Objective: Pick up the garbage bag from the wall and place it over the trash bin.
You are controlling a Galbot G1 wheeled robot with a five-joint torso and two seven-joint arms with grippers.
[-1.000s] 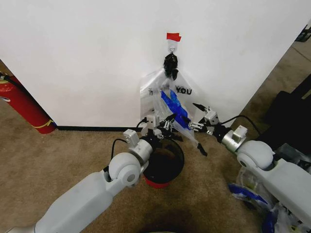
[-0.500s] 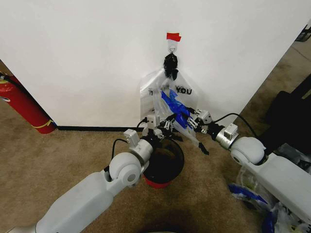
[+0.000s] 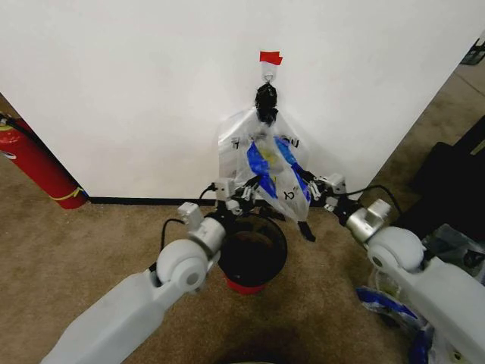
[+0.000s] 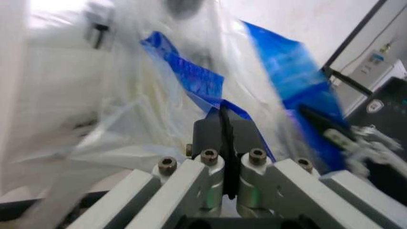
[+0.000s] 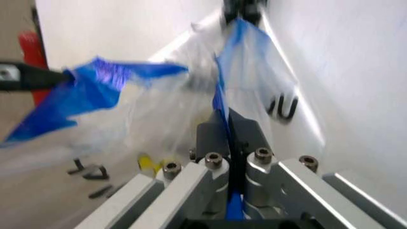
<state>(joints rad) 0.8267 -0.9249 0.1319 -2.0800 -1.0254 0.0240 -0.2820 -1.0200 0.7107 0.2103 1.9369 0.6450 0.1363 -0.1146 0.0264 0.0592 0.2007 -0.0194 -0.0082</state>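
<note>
Garbage bag hangs against the wall from a hook under a red tape tab, directly above and slightly behind the trash bin on the carpet. Long axis runs vertical, hook down to its lower hem near the bin's far rim. My left gripper is pinched shut on one blue handle strip at the bag's lower left; my right gripper is clamped on the blue strip at the lower right. Both sit about equally near, flanking it.

Left wrist view: blue film caught between my closed pads. Right wrist view: blue edge running into the closed jaws, black lettering legible. Head view alone gives bin beneath bag.
</note>
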